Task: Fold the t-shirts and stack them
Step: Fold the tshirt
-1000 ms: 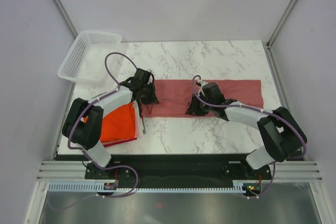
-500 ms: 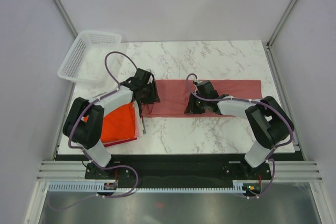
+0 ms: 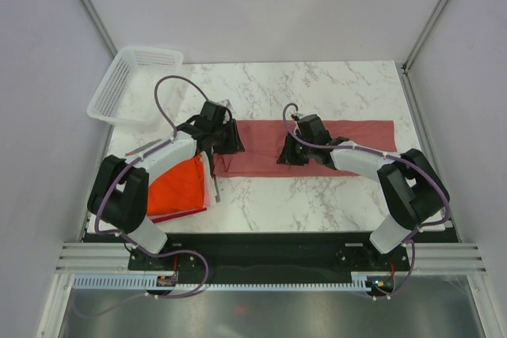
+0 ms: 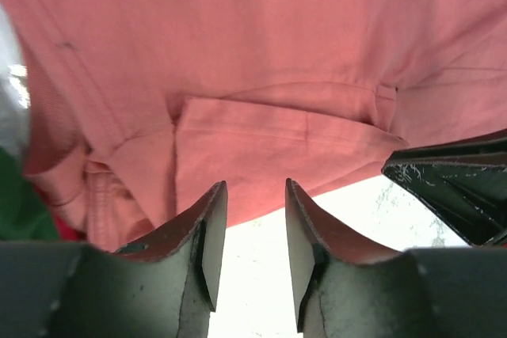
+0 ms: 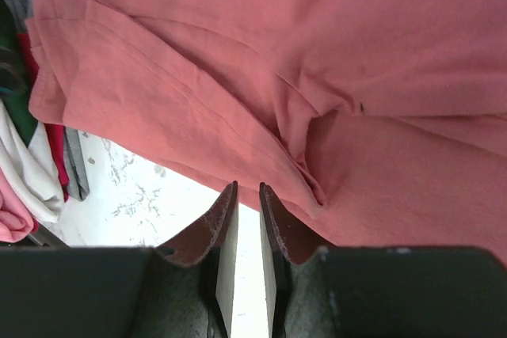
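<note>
A dusty pinkish-red t-shirt (image 3: 333,144) lies flat as a long strip across the marble table (image 3: 317,85). My left gripper (image 3: 224,142) hovers at the strip's left end. In the left wrist view it (image 4: 255,195) is open over bare marble, with the shirt's (image 4: 261,53) near hem just past its tips. My right gripper (image 3: 291,154) sits at the hem near the strip's middle. Its jaws (image 5: 248,189) stand narrowly open, tips at the shirt's (image 5: 317,53) edge, nothing between the pads. A folded orange-red t-shirt (image 3: 178,184) tops a stack at the near left.
A white mesh basket (image 3: 131,83) stands at the table's far left corner. Edges of folded grey, white and pink cloth (image 5: 36,172) show at the left of the right wrist view. The right gripper's dark body (image 4: 459,180) shows close by in the left wrist view.
My left gripper has opened and let go of the shirt's left end, shifting slightly right. The right gripper has slid a little left and farther along the hem, narrowing slightly.
</note>
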`<state>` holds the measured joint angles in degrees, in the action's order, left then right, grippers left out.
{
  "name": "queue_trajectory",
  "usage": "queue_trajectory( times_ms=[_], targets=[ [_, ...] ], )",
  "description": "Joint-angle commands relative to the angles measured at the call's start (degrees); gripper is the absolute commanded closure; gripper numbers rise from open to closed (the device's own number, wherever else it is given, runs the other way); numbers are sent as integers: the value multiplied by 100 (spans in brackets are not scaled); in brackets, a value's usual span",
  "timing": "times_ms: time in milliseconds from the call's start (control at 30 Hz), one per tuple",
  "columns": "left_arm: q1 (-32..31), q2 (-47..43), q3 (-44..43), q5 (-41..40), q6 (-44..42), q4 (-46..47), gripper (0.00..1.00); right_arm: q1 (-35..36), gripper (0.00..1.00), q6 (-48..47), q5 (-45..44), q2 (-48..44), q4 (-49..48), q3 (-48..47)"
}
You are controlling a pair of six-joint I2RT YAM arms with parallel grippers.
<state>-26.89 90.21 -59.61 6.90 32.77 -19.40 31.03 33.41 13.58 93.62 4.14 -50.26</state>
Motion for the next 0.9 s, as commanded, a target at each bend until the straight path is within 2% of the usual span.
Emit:
queue_trajectory(
  times_ms=[0,67,233,467,733,833,867],
  targets=[
    [-79,250,-77,374,10,138,61,18,77,78,-65,164,-28,-265],
    [-88,330,11,348,10,217,67,9,78,113,-215,252,-36,-248],
    [-88,479,354,269,10,366,74,-105,80,149,-453,578,34,-239],
    [-79,796,547,-74,80,437,78,-290,81,96,-672,631,96,-63],
    [-211,612,179,-276,10,314,76,-290,68,-264,-655,-98,288,-28],
    [-307,462,-58,-557,-17,42,72,-290,65,-457,-865,-423,508,-37],
    [-351,323,-103,-662,-17,-89,65,-290,65,-502,-910,-502,526,-28]
  ],
)
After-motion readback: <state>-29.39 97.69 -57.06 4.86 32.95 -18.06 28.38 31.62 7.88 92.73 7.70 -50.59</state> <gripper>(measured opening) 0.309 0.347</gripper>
